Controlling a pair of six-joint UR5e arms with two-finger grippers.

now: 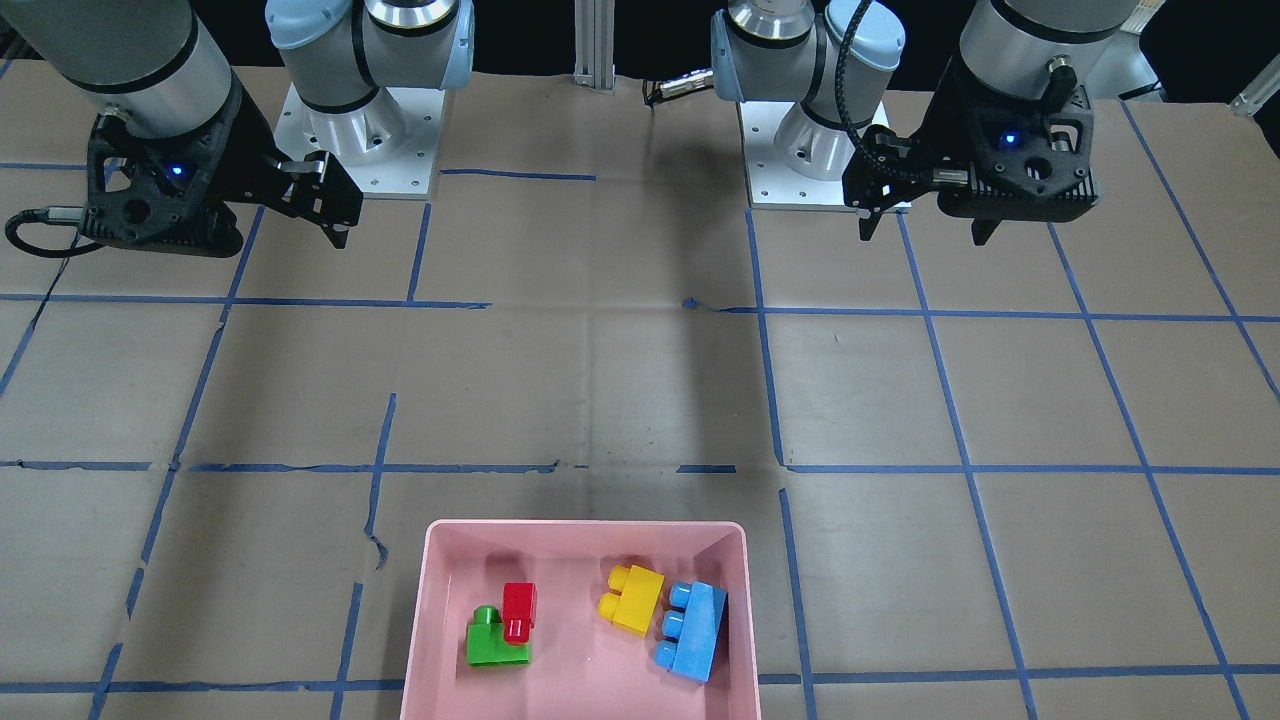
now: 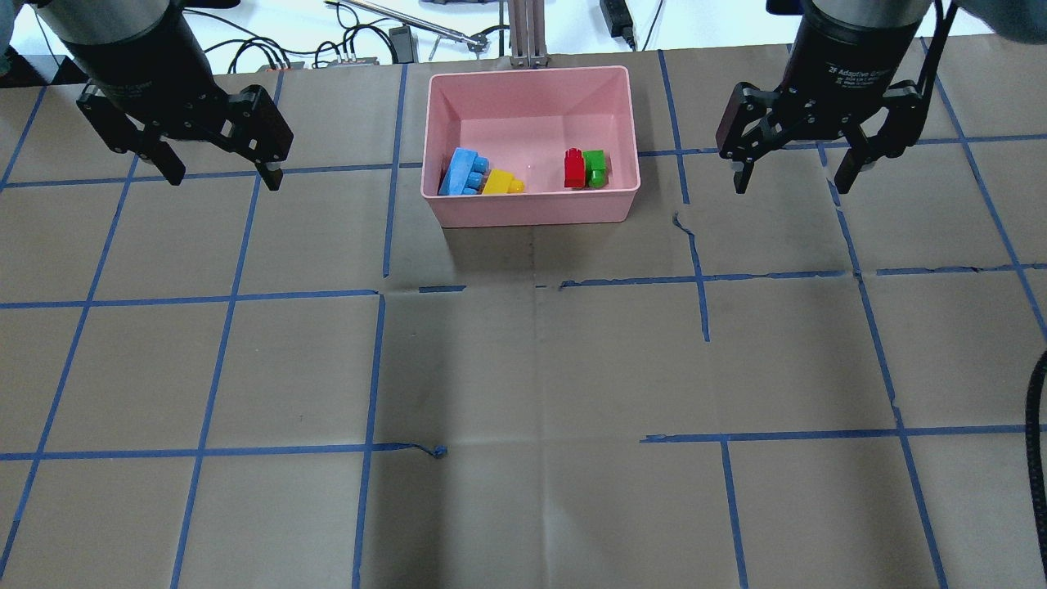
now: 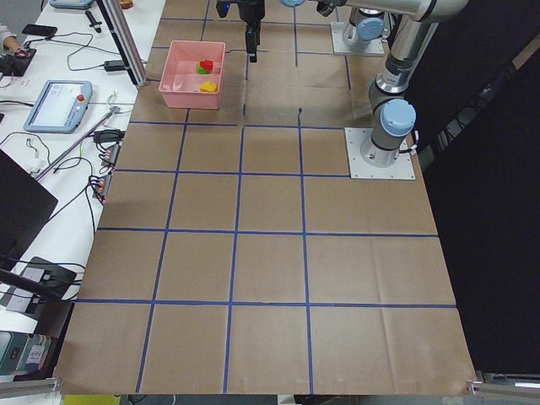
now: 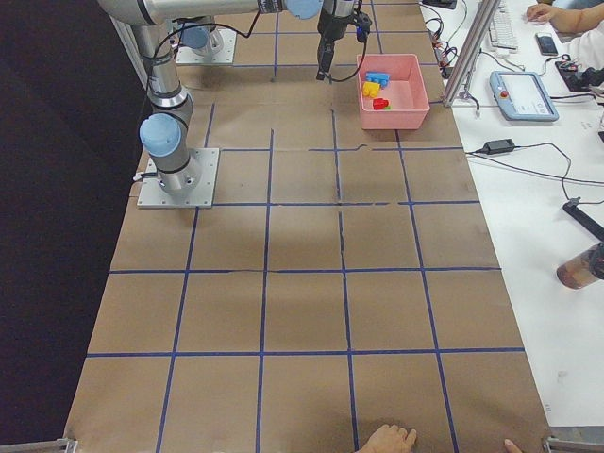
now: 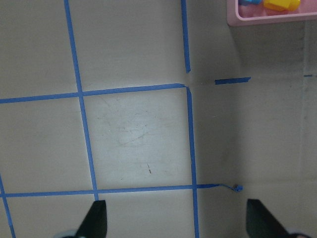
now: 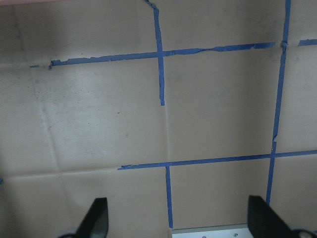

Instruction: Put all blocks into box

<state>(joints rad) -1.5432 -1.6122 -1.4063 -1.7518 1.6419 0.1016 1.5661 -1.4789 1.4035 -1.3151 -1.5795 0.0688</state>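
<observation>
Near ground: bare brown tabletop [image 2: 523, 393] with blue tape grid lines, and no block lies loose on it in any view.

Left end effector [image 2: 219, 173]: hanging above the tabletop off to the box's side, fingers spread wide, nothing between them. The wrist view shows both fingertips far apart over empty paper, with just a corner of the pink rim at the top edge. It reads as parked clear of the box.

Right end effector [image 2: 789, 174]: the same on the other side, jaws apart, empty, over tape lines and its own base plate edge. I judge both are held away so nothing disturbs the load.

Box [image 2: 530, 209]: the pink tray sits at the far edge of the tabletop, between the two arms, flat and upright.

Blue block [image 2: 460, 171]: in the box, leaning against the left wall, touching the yellow one.

Yellow block [image 2: 501, 182]: on the floor of the box, by the near wall.

Red block [image 2: 574, 168]: resting on top of the green one, touching it.

Green block [image 2: 595, 168]: on the box floor, right half.

Task standing: all four blocks are inside, so this looks finished; no grasp seems left to make.
</observation>
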